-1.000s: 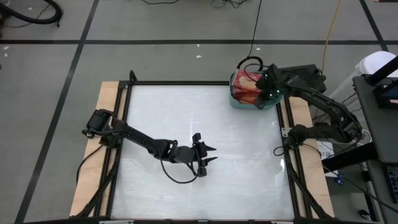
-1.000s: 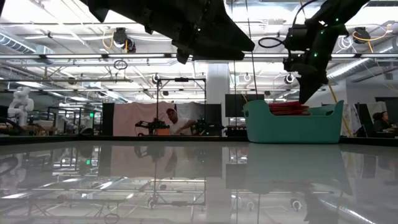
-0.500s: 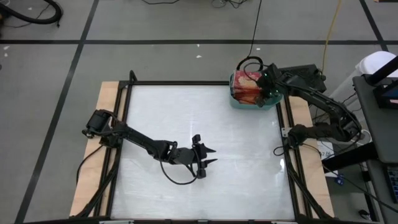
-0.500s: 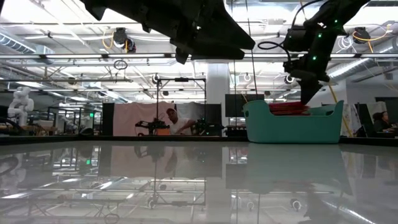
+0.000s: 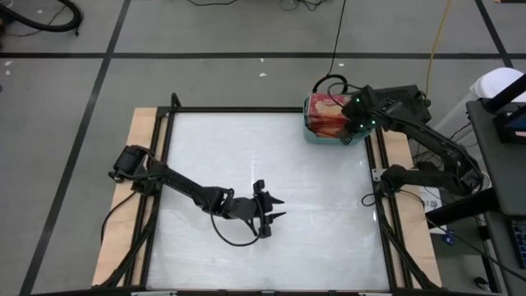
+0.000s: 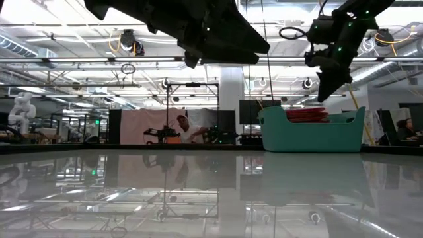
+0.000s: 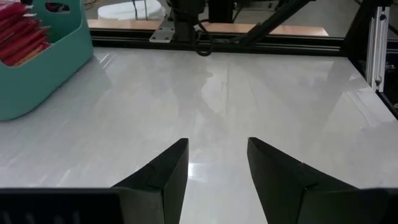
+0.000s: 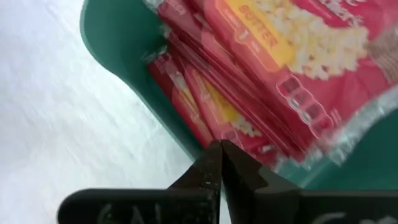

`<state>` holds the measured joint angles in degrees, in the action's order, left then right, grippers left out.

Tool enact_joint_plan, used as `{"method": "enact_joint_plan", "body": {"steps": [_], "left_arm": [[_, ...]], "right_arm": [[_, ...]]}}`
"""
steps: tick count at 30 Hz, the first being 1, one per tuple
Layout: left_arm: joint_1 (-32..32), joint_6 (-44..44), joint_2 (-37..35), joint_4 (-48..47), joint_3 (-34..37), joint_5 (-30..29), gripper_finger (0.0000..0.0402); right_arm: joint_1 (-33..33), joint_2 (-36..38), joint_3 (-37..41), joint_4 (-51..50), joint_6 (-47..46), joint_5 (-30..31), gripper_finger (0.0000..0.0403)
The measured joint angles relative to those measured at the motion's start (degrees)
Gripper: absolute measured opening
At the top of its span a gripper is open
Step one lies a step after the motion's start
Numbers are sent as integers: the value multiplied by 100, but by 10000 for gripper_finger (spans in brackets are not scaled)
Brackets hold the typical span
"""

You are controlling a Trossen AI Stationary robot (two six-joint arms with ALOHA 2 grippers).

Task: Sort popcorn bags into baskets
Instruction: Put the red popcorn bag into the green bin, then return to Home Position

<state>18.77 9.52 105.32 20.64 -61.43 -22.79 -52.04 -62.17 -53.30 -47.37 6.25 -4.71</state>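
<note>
Popcorn bags (image 5: 327, 114) fill basket (image 5: 311, 131); right pincer (image 6: 325, 94) has risen.

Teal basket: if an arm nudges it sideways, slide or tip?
The basket would probably slide: it looks low and wide, and the tabletop is glossy. The popcorn bags look flat and thin, so the load is likely light. A push at the rim might tilt it slightly.

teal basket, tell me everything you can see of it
The basket is a teal plastic tub with rounded corners, a raised rim and smooth walls. It stands upright at the table's far right corner, packed with red popcorn bags stacked flat. The right gripper hangs above its rim, jaws shut, touching nothing.
</note>
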Motion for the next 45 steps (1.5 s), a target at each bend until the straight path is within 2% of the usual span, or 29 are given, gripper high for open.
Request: {"method": "enact_joint_plan", "body": {"steps": [6,11,15,19,27,33,37,40,45], "left_arm": [[-109,-37,0,8,0,-1,168],[-198,-37,0,11,0,32,168],[-225,-97,0,10,0,66,168],[-230,-133,0,12,0,74,168],[-205,-14,0,10,0,77,168],[-144,9,0,3,0,82,168],[-140,-4,0,54,0,3,168],[-145,-229,0,196,-2,-115,168],[-191,-609,-214,73,-2,-138,159]], "right_arm": [[82,-453,-1,349,180,61,4],[60,-831,-2,417,359,786,4],[11,-943,-2,568,404,824,4],[-92,-955,-2,797,576,1308,4],[-265,-916,-4,644,663,1203,4],[-49,-337,-7,460,538,739,4],[316,381,-3,332,389,22,4],[776,1004,142,393,54,-433,4],[1690,1931,423,774,-555,-458,4]]}}
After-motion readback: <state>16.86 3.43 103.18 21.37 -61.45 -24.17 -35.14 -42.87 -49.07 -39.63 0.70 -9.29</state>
